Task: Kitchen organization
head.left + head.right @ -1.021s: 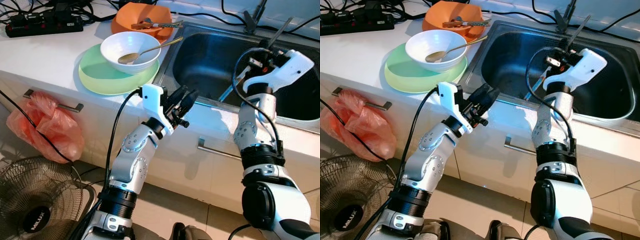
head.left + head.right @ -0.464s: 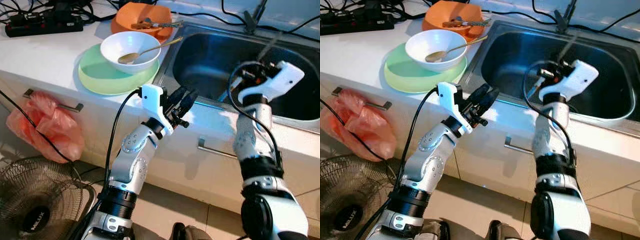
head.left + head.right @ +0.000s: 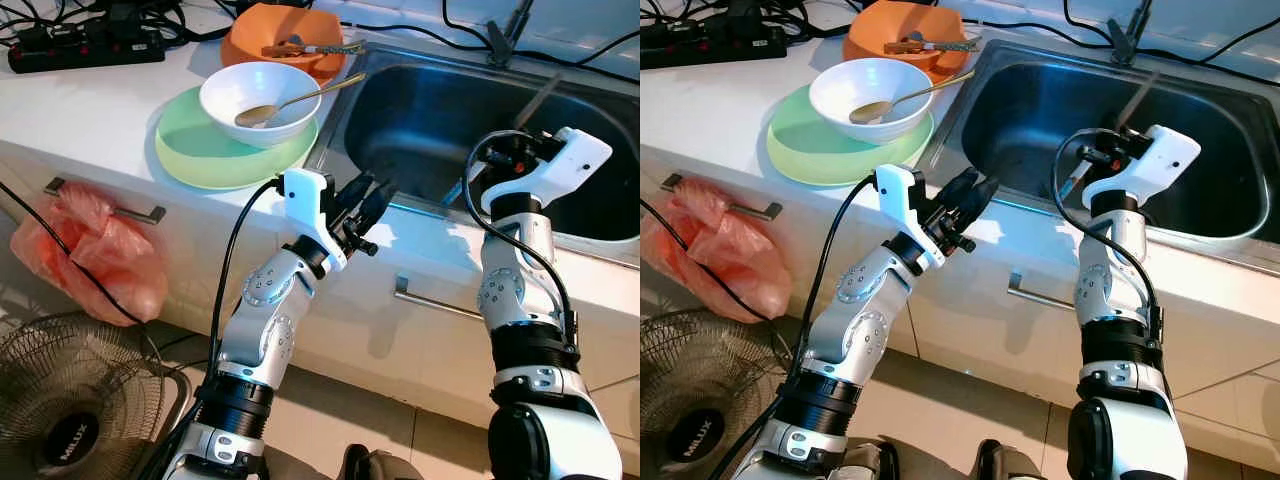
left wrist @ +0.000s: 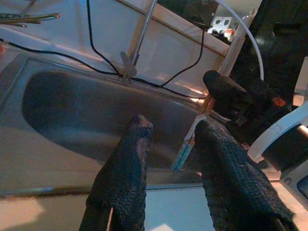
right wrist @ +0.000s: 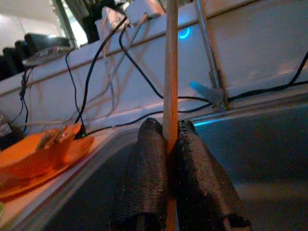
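The right gripper (image 5: 166,144) pinches a thin stick, most likely a chopstick (image 5: 169,72), tight between its two black fingers (image 5: 144,178). The stick pokes up past the fingers and also hangs down below them into the steel sink (image 3: 420,120). In the head views the lower end of the stick (image 3: 1070,180) slants down toward the sink floor. A second ago the right arm was higher and farther back over the sink. Now it has pulled down and closer to the front rim, and the stick has come along with it. So the grip is good and the stick is being lowered into the sink, I think.

The left gripper (image 3: 362,205) waits by the front edge of the sink with its fingers (image 4: 125,168) a little apart and nothing in them. It has not moved.

On the white counter (image 3: 90,110) sits a white bowl (image 3: 260,100) with a spoon (image 3: 290,103) in it, on a green plate (image 3: 215,150). Behind it is an orange dish (image 3: 285,35) with more cutlery. These are not put away yet. A pink bag (image 3: 85,260) hangs on a drawer handle, and a fan (image 3: 70,410) stands on the floor
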Robot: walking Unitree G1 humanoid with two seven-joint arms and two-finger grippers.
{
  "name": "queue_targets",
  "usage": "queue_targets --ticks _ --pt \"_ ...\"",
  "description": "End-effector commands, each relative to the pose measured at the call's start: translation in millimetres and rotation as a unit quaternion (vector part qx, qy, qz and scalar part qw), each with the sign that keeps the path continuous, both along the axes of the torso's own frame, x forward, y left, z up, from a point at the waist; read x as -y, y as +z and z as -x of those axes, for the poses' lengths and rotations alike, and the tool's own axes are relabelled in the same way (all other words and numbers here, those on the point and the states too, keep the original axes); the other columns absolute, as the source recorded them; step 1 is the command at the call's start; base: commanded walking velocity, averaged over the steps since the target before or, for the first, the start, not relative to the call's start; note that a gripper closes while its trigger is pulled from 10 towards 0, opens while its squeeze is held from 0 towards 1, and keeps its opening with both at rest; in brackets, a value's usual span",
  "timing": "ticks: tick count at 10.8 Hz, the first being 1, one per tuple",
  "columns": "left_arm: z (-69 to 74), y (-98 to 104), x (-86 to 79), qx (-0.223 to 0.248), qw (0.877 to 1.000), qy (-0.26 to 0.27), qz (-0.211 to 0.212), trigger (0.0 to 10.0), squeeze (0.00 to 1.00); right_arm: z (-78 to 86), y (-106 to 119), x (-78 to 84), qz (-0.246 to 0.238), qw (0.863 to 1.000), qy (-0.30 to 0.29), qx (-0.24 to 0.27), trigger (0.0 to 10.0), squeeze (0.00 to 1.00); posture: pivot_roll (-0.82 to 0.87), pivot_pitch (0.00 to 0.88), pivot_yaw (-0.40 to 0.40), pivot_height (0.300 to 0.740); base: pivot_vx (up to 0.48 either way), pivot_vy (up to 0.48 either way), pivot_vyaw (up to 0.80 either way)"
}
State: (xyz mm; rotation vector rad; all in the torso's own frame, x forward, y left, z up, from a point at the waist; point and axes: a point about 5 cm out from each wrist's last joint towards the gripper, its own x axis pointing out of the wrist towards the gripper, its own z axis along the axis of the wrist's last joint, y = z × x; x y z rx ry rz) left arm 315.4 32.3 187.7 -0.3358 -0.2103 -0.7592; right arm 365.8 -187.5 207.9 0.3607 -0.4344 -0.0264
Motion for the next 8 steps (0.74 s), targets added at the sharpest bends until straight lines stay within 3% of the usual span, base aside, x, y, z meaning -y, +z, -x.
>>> queue_targets --ticks 1,5,7,8 --pt "1.1 -1.0 2.4 -0.001 1.0 -0.001 -0.006 10.0 0.0 0.4 -3.6 -0.1 0.011 1.0 0.003 -0.014 10.0 0.0 0.03 0.162 -0.046 0.74 0.0 0.0 0.0" --pt "0.6 -0.9 2.6 0.003 1.0 0.0 -0.01 10.0 0.0 -10.0 9.1 -7.0 0.022 1.0 -0.005 -0.004 10.0 0.0 0.04 0.155 -0.048 0.74 0.0 0.0 0.0" --pt "0.7 -1.0 2.4 0.004 1.0 0.001 -0.011 10.0 0.0 -10.8 7.2 -11.3 0.021 1.0 0.004 -0.002 10.0 1.0 0.04 0.152 -0.046 0.74 0.0 0.0 0.0" --pt "0.7 -1.0 2.7 0.004 1.0 0.0 -0.012 10.0 0.0 -10.7 7.7 -12.4 0.021 1.0 0.007 0.001 10.0 1.0 0.03 0.151 -0.046 0.74 0.0 0.0 0.0"
